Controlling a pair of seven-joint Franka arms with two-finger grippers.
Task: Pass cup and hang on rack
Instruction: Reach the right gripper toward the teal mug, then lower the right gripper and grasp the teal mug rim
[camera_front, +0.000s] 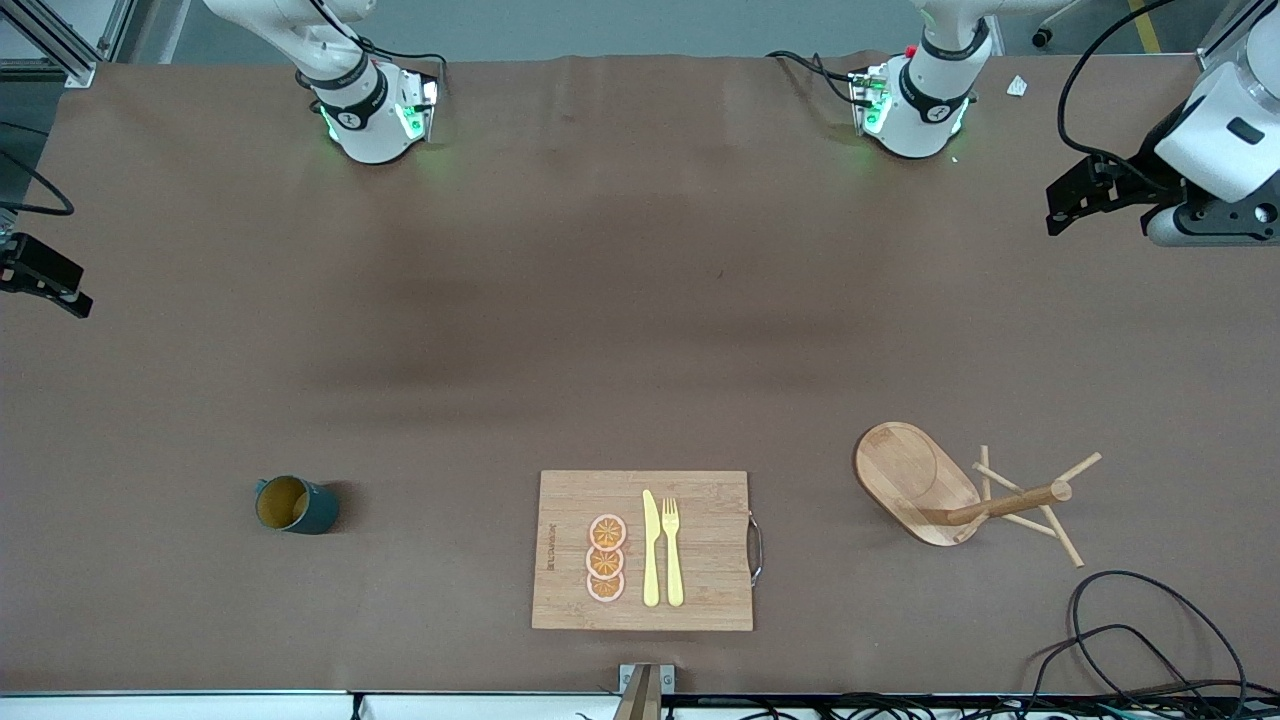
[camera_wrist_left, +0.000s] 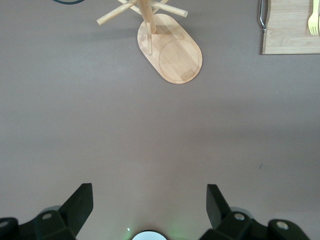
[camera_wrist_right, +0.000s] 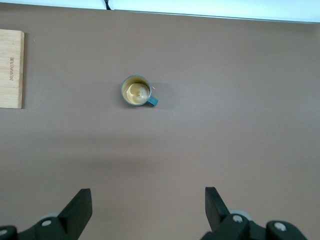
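The dark teal cup (camera_front: 296, 504) stands upright on the brown table toward the right arm's end; it also shows in the right wrist view (camera_wrist_right: 136, 91), its tan inside visible. The wooden rack (camera_front: 915, 480) stands toward the left arm's end, with pegs on its post; it shows in the left wrist view (camera_wrist_left: 172, 50). My left gripper (camera_wrist_left: 149, 195) is open and empty, high at the table's end (camera_front: 1065, 210), away from the rack. My right gripper (camera_wrist_right: 147, 197) is open and empty, high at the other end (camera_front: 50, 285), away from the cup.
A bamboo cutting board (camera_front: 700, 500) lies between cup and rack, carrying three orange slices (camera_front: 606, 558), a yellow knife (camera_front: 651, 548) and a yellow fork (camera_front: 672, 550). Black cables (camera_front: 1150, 640) lie at the near corner by the rack.
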